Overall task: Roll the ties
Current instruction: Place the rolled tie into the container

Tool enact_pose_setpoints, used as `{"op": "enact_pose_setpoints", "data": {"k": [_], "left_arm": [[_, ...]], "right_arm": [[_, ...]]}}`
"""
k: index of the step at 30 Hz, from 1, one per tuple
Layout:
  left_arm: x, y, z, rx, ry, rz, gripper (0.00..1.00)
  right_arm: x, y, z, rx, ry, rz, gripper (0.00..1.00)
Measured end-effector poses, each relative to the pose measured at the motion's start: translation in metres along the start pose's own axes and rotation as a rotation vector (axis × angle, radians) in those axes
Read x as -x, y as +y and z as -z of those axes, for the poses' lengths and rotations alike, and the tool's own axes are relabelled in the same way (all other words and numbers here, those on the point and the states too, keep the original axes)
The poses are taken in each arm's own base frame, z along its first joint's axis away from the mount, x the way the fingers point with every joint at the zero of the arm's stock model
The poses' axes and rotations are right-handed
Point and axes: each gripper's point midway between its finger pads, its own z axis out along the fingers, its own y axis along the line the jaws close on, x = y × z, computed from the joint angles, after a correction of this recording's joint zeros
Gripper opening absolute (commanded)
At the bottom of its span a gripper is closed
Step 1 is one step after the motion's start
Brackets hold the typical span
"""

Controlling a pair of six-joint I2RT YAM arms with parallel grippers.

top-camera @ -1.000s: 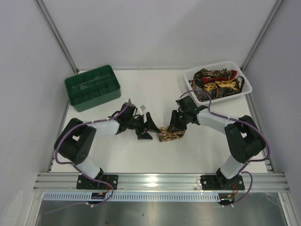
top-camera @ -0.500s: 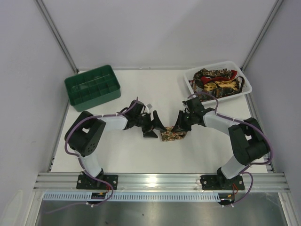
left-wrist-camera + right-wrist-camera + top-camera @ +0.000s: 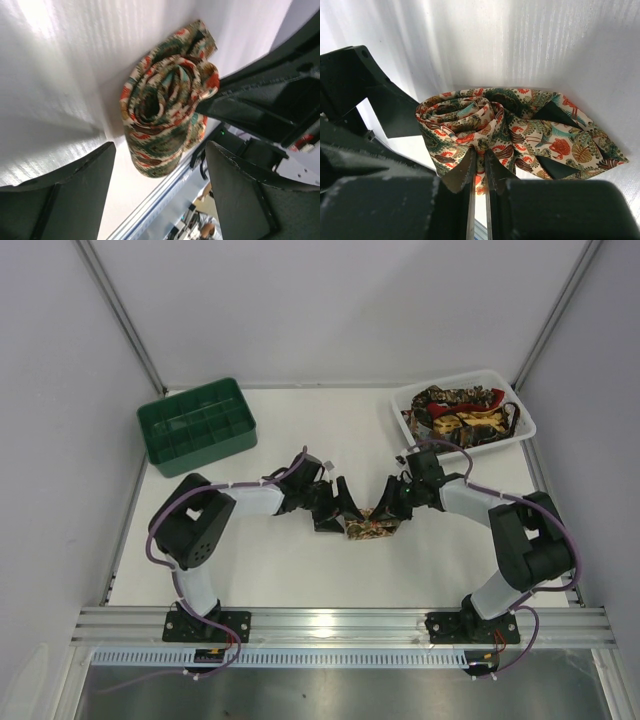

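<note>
A rolled tie (image 3: 368, 528) with a cream, green and red print lies on the table between both arms. It shows as a coil in the left wrist view (image 3: 167, 102) and in the right wrist view (image 3: 470, 120), with its pointed end spread to the right. My right gripper (image 3: 385, 510) is shut on a fold of the tie's outer layer (image 3: 479, 155). My left gripper (image 3: 345, 510) is open, its jaws wide apart just left of the roll, not touching it (image 3: 157, 185). More ties (image 3: 458, 412) lie heaped in the white tray.
A green compartmented crate (image 3: 196, 425) stands at the back left. The white plastic tray (image 3: 520, 425) sits at the back right. The table's front rail (image 3: 340, 622) runs under the arm bases.
Both grippers and the rolled tie have shifted right. The left gripper has closed in on the roll from the left; the right gripper has shut on the tie.
</note>
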Motion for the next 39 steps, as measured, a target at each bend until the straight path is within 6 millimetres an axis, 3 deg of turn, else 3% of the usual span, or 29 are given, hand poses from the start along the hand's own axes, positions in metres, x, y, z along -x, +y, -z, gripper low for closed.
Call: {"op": "enact_pose_setpoints", "data": {"k": [7, 21, 24, 25, 27, 28, 30, 34, 35, 36, 37, 39], "left_arm": [[-0.001, 0.008, -0.011, 0.056, -0.025, 0.042, 0.73], [0.0, -0.008, -0.031, 0.008, -0.051, 0.067, 0.67], [0.003, -0.009, -0.033, 0.007, -0.068, 0.073, 0.56], [0.004, -0.009, -0.034, 0.007, -0.072, 0.076, 0.44], [0.006, -0.01, -0.036, -0.004, -0.078, 0.078, 0.33], [0.007, -0.013, -0.037, -0.012, -0.08, 0.078, 0.18], [0.007, -0.015, -0.038, -0.017, -0.082, 0.072, 0.03], [0.009, -0.015, -0.039, 0.003, -0.072, 0.046, 0.0], [0.01, -0.016, -0.038, 0.012, -0.07, 0.03, 0.0], [0.011, -0.016, -0.038, 0.023, -0.067, 0.008, 0.0], [0.013, -0.016, -0.036, 0.043, -0.065, -0.011, 0.01], [0.018, -0.018, -0.033, 0.073, -0.07, -0.066, 0.0]], "right_arm": [[-0.001, -0.002, 0.002, 0.006, -0.004, -0.007, 0.0], [0.0, -0.005, 0.004, 0.01, -0.009, -0.016, 0.0], [0.001, -0.006, 0.005, 0.009, -0.012, -0.019, 0.0], [0.002, -0.006, 0.005, 0.008, -0.013, -0.02, 0.0], [0.002, -0.007, 0.005, 0.005, -0.015, -0.021, 0.0], [0.002, -0.007, 0.005, 0.004, -0.016, -0.021, 0.0], [0.003, -0.008, 0.005, 0.001, -0.018, -0.021, 0.03], [0.004, -0.009, 0.005, -0.01, -0.022, -0.024, 0.21], [0.005, -0.009, 0.006, -0.015, -0.022, -0.024, 0.36], [0.006, -0.009, 0.007, -0.025, -0.022, -0.025, 0.42], [0.007, -0.011, 0.009, -0.042, -0.024, -0.023, 0.54], [0.01, -0.012, 0.012, -0.073, -0.026, -0.017, 0.63]]}}
